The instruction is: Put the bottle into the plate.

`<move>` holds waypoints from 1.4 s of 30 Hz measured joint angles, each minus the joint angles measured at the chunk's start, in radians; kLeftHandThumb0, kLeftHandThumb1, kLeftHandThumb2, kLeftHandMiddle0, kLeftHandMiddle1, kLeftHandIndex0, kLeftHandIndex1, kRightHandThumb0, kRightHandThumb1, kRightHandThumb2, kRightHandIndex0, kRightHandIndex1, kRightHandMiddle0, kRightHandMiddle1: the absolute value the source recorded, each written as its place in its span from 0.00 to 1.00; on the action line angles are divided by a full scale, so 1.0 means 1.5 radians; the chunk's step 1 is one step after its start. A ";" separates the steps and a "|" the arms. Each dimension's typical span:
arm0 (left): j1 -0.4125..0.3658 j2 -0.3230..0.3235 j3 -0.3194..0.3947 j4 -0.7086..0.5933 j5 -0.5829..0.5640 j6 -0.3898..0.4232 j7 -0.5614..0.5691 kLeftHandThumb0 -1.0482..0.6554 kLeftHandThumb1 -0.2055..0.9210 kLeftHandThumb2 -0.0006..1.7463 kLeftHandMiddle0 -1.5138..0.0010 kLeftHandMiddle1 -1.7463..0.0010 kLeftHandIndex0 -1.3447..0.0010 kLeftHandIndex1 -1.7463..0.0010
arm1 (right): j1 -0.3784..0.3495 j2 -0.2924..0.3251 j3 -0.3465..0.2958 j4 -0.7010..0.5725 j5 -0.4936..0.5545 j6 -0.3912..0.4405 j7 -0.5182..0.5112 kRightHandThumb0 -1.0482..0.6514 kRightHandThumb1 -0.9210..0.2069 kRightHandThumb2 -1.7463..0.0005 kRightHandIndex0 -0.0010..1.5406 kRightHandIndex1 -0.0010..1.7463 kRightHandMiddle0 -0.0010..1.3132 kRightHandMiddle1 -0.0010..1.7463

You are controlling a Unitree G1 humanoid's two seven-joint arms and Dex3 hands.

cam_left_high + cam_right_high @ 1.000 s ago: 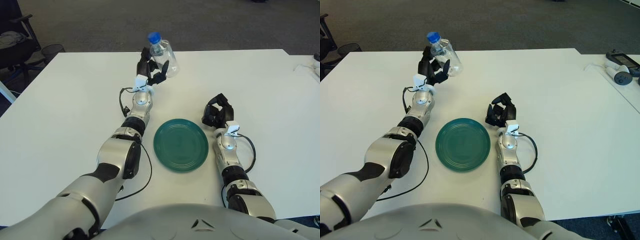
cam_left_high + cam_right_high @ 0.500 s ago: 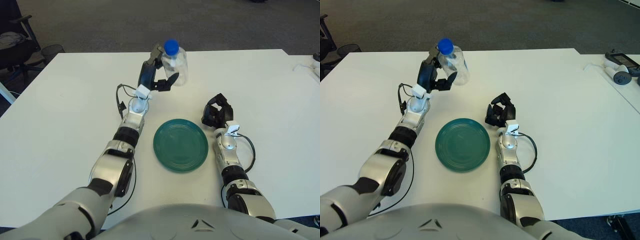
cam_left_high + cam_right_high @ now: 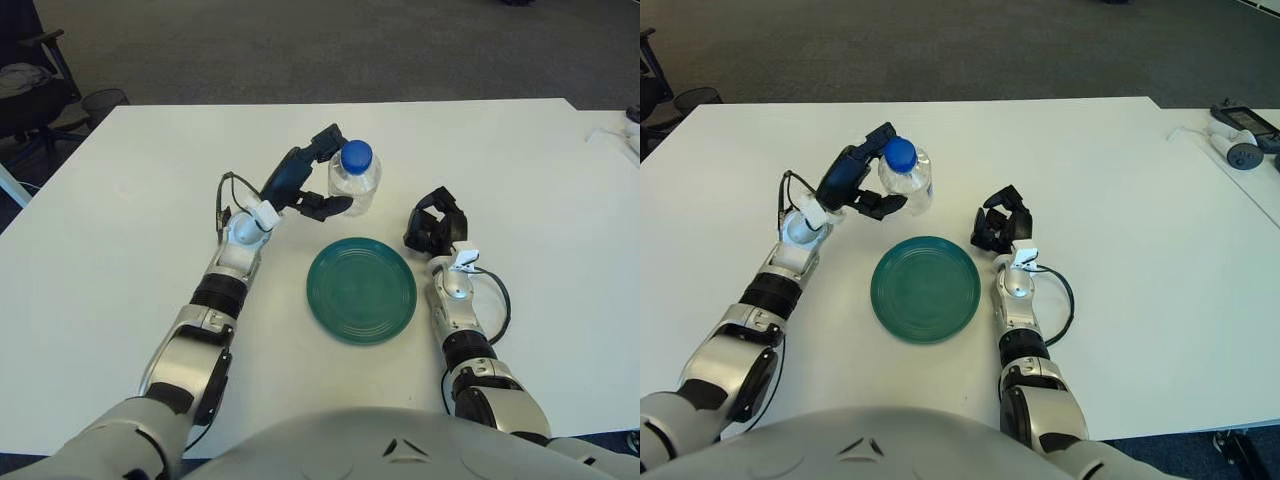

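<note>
1. Spreading across the room's grey carpet (image 3: pixel 300 40), a broad white table (image 3: pixel 120 230), with a black chair (image 3: pixel 25 90) and a mesh wastebasket (image 3: pixel 103 100) just off its far-left corner.
2. Sitting nearest on the table, a round green plate (image 3: pixel 361 290), lying flat between the two forearms and carrying nothing.
3. Showing just right of the plate, the right hand (image 3: pixel 434 226), fingers curling inward around nothing (idle, low over the white tabletop).
4. Looping beside the right forearm, a thin black cable (image 3: pixel 497 300).
5. Reaching in from the left, the left hand (image 3: pixel 305 186), fingers wrapping the sides of a clear plastic bottle (image 3: pixel 355 182).
6. Hanging in that grip above the table, the bottle, blue cap (image 3: pixel 356 154) pointing up toward the camera, seen almost end-on.
7. Appearing just beyond the plate's far rim and slightly to its left, the bottle, not touching the plate (raised off the surface as far as can be told).
8. Lying farthest away, at the far-right edge, a pair of grey handheld controllers (image 3: pixel 1238 135) on an adjoining white table.
</note>
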 measured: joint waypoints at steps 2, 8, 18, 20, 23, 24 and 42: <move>0.006 0.009 -0.006 -0.020 -0.007 0.002 -0.018 0.47 0.64 0.55 0.22 0.00 0.29 0.00 | 0.000 0.000 0.000 0.000 0.000 0.000 -0.002 0.35 0.52 0.26 0.76 1.00 0.45 1.00; 0.027 0.035 -0.018 -0.060 -0.001 0.015 -0.052 0.47 0.64 0.57 0.23 0.00 0.29 0.00 | -0.001 0.001 0.000 0.002 -0.001 0.000 -0.008 0.35 0.52 0.26 0.75 1.00 0.45 1.00; 0.031 0.071 -0.023 -0.052 0.120 -0.026 -0.030 0.42 0.68 0.56 0.22 0.00 0.27 0.00 | -0.001 0.001 0.002 0.002 -0.002 0.003 -0.015 0.35 0.52 0.26 0.75 1.00 0.45 1.00; 0.031 0.074 -0.023 -0.045 0.149 -0.043 -0.014 0.42 0.69 0.55 0.22 0.00 0.27 0.00 | -0.001 0.001 0.002 0.002 -0.002 0.003 -0.015 0.35 0.52 0.26 0.75 1.00 0.45 1.00; 0.031 0.076 -0.023 -0.032 0.185 -0.063 0.009 0.40 0.72 0.53 0.22 0.00 0.27 0.00 | -0.001 0.001 0.002 0.002 -0.002 0.004 -0.015 0.35 0.52 0.26 0.75 1.00 0.45 1.00; 0.031 0.077 -0.023 -0.030 0.195 -0.068 0.015 0.40 0.72 0.53 0.22 0.00 0.27 0.00 | -0.001 0.001 0.002 0.002 -0.002 0.004 -0.015 0.35 0.52 0.26 0.75 1.00 0.45 1.00; 0.021 0.085 -0.089 0.019 0.447 -0.125 0.182 0.37 0.75 0.52 0.21 0.00 0.24 0.00 | -0.002 0.001 0.005 0.002 -0.005 0.007 -0.038 0.34 0.54 0.25 0.75 1.00 0.46 1.00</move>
